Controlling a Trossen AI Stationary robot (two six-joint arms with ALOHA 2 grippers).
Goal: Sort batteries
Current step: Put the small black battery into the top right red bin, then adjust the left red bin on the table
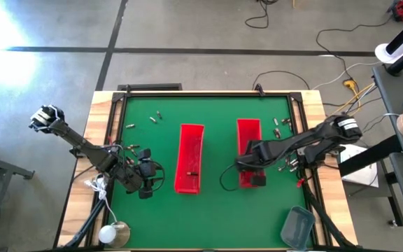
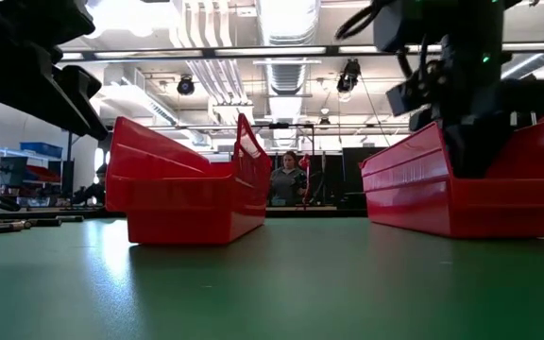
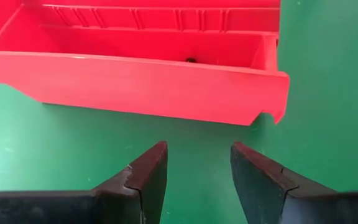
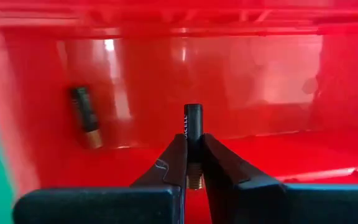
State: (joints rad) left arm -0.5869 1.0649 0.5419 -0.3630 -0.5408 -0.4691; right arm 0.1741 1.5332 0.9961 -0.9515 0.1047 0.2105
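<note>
Right gripper [image 4: 194,163] hangs inside the near end of the right red bin [image 1: 248,133], its two fingers pinched tight on a slim dark battery [image 4: 193,127] that stands upright between them, with its brassy end showing below the fingertips. A second battery [image 4: 84,116], dark with a gold end, lies on the floor of that same bin, off to one side of the held one and apart from it.

Left gripper [image 3: 197,171] hovers over the green mat [image 1: 152,217] just to the left of the left red bin [image 1: 189,150], near that bin's near end; its fingers stand spread with nothing between them. A battery rests inside the left bin, toward its near end.

Loose batteries [image 1: 281,126] lie scattered on the mat to the right of the right bin, and a few more [image 1: 152,119] lie toward the far left of the mat. A grey tray [image 1: 298,227] sits at the near right corner.
</note>
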